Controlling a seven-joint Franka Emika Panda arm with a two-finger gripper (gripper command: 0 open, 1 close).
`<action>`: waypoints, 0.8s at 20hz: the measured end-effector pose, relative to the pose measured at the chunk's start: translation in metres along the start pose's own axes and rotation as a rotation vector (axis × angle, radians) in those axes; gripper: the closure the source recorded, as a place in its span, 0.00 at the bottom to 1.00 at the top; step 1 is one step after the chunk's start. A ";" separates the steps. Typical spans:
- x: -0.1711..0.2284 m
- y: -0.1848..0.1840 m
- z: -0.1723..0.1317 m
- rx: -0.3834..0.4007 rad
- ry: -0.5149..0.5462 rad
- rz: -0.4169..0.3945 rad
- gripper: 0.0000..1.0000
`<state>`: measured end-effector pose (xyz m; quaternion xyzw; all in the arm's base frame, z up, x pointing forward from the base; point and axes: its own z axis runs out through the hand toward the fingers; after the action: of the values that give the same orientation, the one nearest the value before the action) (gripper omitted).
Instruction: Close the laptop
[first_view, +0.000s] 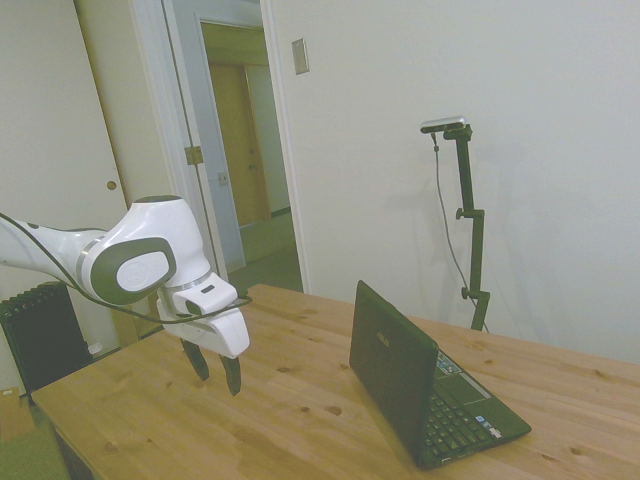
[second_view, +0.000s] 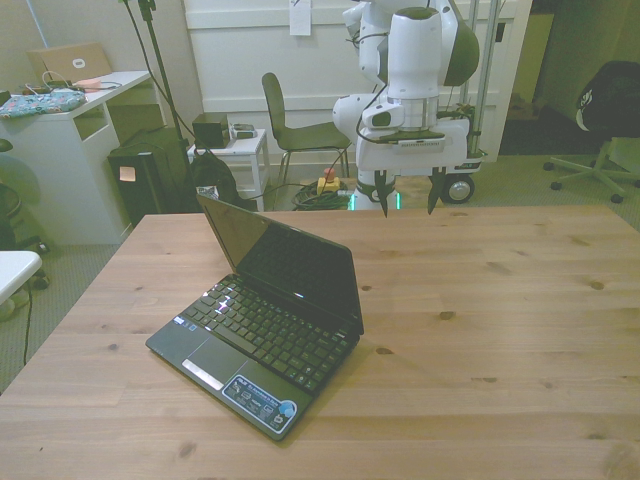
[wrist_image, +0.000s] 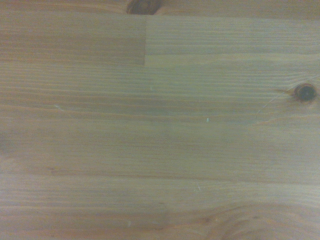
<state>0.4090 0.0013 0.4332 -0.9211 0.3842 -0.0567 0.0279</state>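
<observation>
The wooden table (second_view: 520, 300) carries 1 laptop (second_view: 262, 315), standing open with its screen upright, toward the front view's left. The gripper (second_view: 408, 192) hangs above the table's far edge, well apart from the laptop and behind its lid, its 2 fingers spread apart, holding nothing.
</observation>
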 end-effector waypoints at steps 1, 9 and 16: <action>0.000 0.000 0.000 -0.001 -0.001 0.000 0.00; 0.059 0.003 -0.037 0.031 0.096 0.121 0.00; 0.171 -0.001 -0.072 0.071 0.157 0.323 0.00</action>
<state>0.5197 -0.1199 0.5185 -0.8386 0.5258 -0.1368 0.0390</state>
